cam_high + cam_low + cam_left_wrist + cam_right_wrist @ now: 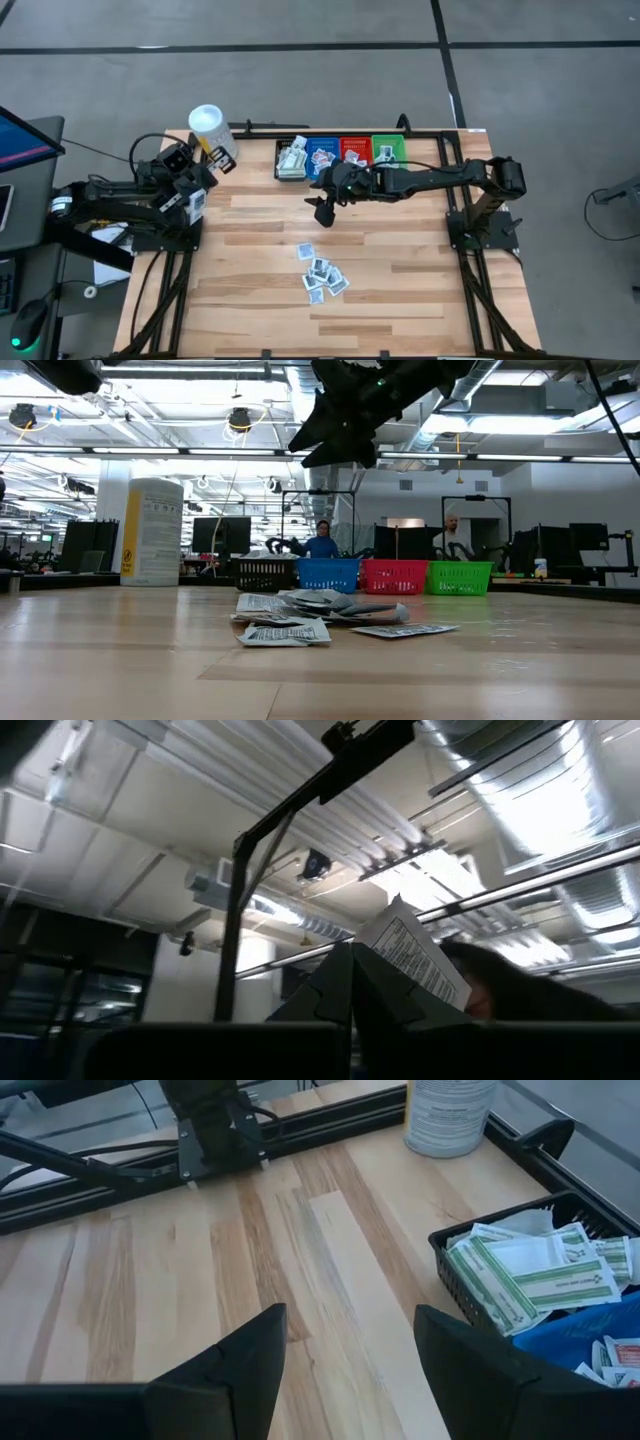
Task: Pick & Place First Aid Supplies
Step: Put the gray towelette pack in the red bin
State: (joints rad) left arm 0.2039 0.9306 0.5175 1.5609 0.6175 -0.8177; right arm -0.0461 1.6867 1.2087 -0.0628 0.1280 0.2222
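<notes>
Wooden worktop (400, 290) holds thin, floppy packets (322, 273); I'd pinch one by an edge with my open, empty right end effector (324, 212).

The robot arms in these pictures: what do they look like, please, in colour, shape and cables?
Both arms are black and built of jointed segments. The right arm is long and slim, ending in the right gripper, whose two fingers are dark, flat and angular. The left arm is bulkier near the left gripper, with white labels and black cables looping around it.
</notes>
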